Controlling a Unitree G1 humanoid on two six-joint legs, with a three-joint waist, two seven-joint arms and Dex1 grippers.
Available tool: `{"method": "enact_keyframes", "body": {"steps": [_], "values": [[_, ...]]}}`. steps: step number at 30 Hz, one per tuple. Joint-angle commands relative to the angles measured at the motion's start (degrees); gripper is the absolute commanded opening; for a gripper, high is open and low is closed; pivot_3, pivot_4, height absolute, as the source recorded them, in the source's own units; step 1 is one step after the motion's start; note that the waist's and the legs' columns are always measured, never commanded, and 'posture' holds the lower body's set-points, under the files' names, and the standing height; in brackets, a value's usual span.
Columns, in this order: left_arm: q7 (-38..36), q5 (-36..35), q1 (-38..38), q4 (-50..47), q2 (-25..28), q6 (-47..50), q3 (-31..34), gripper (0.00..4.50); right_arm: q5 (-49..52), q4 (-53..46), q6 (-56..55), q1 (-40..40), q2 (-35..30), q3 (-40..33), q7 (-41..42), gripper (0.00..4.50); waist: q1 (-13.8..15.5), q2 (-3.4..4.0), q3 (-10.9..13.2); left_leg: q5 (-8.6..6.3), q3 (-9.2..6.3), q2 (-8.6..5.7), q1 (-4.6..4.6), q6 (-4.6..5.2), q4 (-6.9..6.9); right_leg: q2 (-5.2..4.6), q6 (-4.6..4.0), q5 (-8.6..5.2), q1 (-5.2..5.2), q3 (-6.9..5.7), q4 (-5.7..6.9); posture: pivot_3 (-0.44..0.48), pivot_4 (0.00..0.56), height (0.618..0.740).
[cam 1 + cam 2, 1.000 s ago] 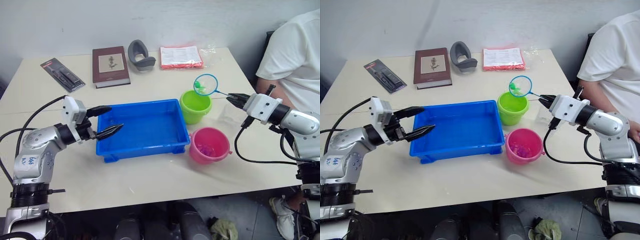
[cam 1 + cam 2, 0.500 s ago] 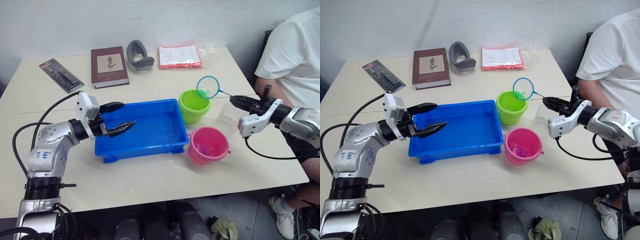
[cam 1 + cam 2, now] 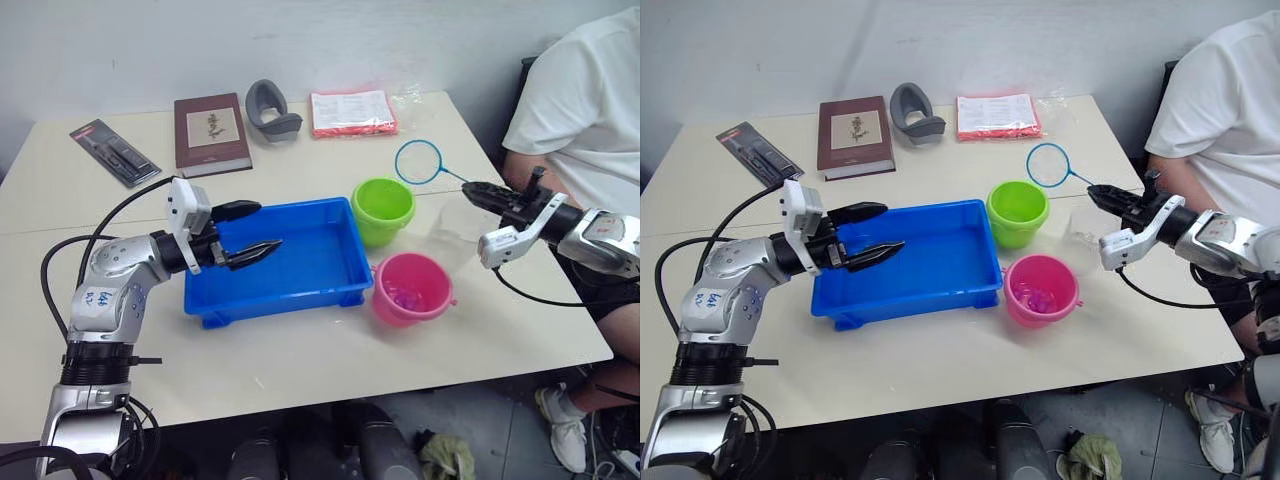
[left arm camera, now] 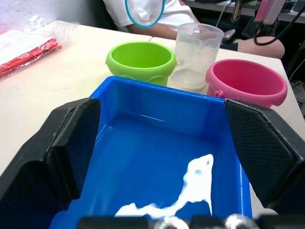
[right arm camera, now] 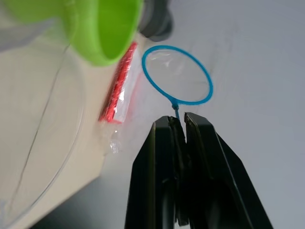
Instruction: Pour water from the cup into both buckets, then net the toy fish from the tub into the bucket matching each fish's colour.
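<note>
Right tool (image 3: 470,189) is pinched on the handle of the blue net (image 3: 419,161), hoop held above the tabletop (image 3: 300,350) just behind the green bucket (image 3: 383,208). Left tool (image 3: 248,230) is spread over the blue tub (image 3: 300,290). Pink bucket (image 3: 412,290) stands beside the tub; clear cup (image 4: 196,56) stands to the right of the buckets.

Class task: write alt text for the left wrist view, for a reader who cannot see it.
The left tool's two black fingers stand open over a blue tub of shallow water. Beyond the tub are a lime green bucket, a clear cup and a pink bucket on a beige table.
</note>
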Motion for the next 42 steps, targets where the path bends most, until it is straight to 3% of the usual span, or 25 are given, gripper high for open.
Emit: {"method": "enact_keyframes", "body": {"steps": [1,3,6,10,15,18,20,24,30,31,32,38,39,42], "values": [[-3.70,-6.15,2.60,-3.51,3.69,1.90,7.12,4.46,43.02,-16.46,5.89,7.79,0.45,-0.25,25.66,0.00,-0.03,0.00,0.00,0.01,-0.02,0.03,0.04,-0.01,0.00,0.06,0.00,0.00,0.05,0.00,0.01,0.000,0.150,0.740],[-6.34,-11.02,5.44,-7.12,6.18,5.01,10.81,4.46,60.10,-30.84,15.77,13.03,-0.37,-0.63,37.89,0.00,0.02,0.05,0.03,0.04,-0.09,0.17,-0.03,-0.06,-0.02,0.05,0.00,0.00,-0.06,-0.03,0.08,0.000,0.150,0.740],[-9.13,-12.20,12.03,-10.52,10.35,6.05,14.68,4.46,74.21,-45.31,29.98,18.79,-1.77,-1.22,51.84,0.00,0.55,0.08,0.03,0.04,-0.17,0.24,-0.04,-0.06,0.15,0.00,-0.01,-0.01,-0.03,-0.12,0.16,0.000,0.150,0.740],[-14.55,-13.45,22.35,-16.53,14.25,5.97,18.26,4.46,78.70,-55.68,41.39,22.07,0.81,-1.78,58.75,0.00,1.24,0.06,0.00,-0.03,-0.27,0.22,0.00,0.05,0.21,-0.06,-0.07,-0.01,0.09,-0.22,0.07,0.000,0.150,0.740],[-21.31,-9.57,36.23,-22.75,17.77,1.99,19.66,4.46,73.63,-60.46,51.51,26.34,7.51,1.93,61.35,0.00,2.25,-0.17,-0.15,-0.13,-0.26,0.21,-0.10,0.09,0.24,-0.08,-0.20,-0.04,0.02,-0.29,0.03,0.000,0.150,0.740],[-20.30,-8.48,40.31,-24.07,16.61,0.67,20.05,4.46,65.82,-57.97,50.71,28.82,14.00,6.81,64.24,0.00,2.48,-0.30,-0.23,-0.16,-0.26,0.15,-0.12,0.16,0.27,-0.12,-0.20,-0.05,0.02,-0.31,0.00,0.000,0.150,0.740],[-22.19,-3.98,44.60,-25.80,18.02,-2.93,18.56,4.46,57.49,-51.49,45.99,28.70,18.11,11.18,68.03,0.00,2.20,-0.41,-0.30,-0.17,-0.24,0.15,-0.10,0.17,0.25,-0.09,-0.21,-0.05,0.03,-0.31,-0.02,0.000,0.150,0.740],[-18.62,-4.68,44.50,-27.33,16.51,-2.09,17.74,4.46,47.29,-37.56,35.78,27.34,26.55,13.42,68.21,0.00,2.01,-0.40,-0.30,-0.19,-0.18,0.12,-0.11,0.22,0.25,-0.08,-0.22,-0.05,0.01,-0.30,-0.02,0.000,0.150,0.740],[-17.01,-4.86,43.75,-26.53,16.85,-1.42,18.21,4.46,40.38,-25.72,28.71,25.03,35.85,13.10,66.44,0.00,1.87,-0.41,-0.31,-0.19,-0.16,0.14,-0.10,0.19,0.24,-0.07,-0.26,-0.07,-0.03,-0.28,0.05,0.000,0.150,0.740],[-16.91,-4.88,43.77,-26.09,16.87,-1.41,18.55,4.50,40.59,-25.11,29.34,24.79,36.91,12.68,66.51,0.84,1.79,-0.41,-0.31,-0.18,-0.15,0.15,-0.09,0.18,0.24,-0.07,-0.27,-0.07,-0.03,-0.28,0.07,0.000,0.150,0.740],[-16.95,-4.89,43.82,-25.70,16.92,-1.49,18.84,4.50,41.18,-25.20,30.13,24.80,37.54,12.33,67.10,1.05,1.81,-0.41,-0.31,-0.18,-0.15,0.16,-0.09,0.17,0.24,-0.07,-0.27,-0.07,-0.03,-0.28,0.08,0.000,0.150,0.740],[-17.18,-5.93,46.11,-25.27,17.56,0.51,22.38,4.50,46.03,-34.52,32.07,27.90,35.60,8.10,68.94,4.03,1.94,-0.41,-0.30,-0.20,-0.18,0.17,-0.09,0.15,0.24,-0.09,-0.32,-0.10,-0.03,-0.30,0.10,0.000,0.150,0.740],[-17.10,-5.47,47.90,-25.47,17.12,0.46,24.15,4.50,50.55,-40.56,35.46,29.57,32.61,6.71,71.23,4.48,1.95,-0.40,-0.30,-0.20,-0.18,0.17,-0.10,0.15,0.24,-0.10,-0.32,-0.10,-0.03,-0.30,0.10,0.000,0.150,0.740],[-16.51,-3.09,52.40,-25.20,15.80,-1.50,28.11,4.50,63.18,-56.47,46.19,34.52,23.19,1.56,75.60,4.48,2.04,-0.33,-0.26,-0.28,-0.19,0.18,-0.10,0.18,0.24,-0.11,-0.32,-0.10,-0.04,-0.30,0.07,0.000,0.150,0.740]]}}
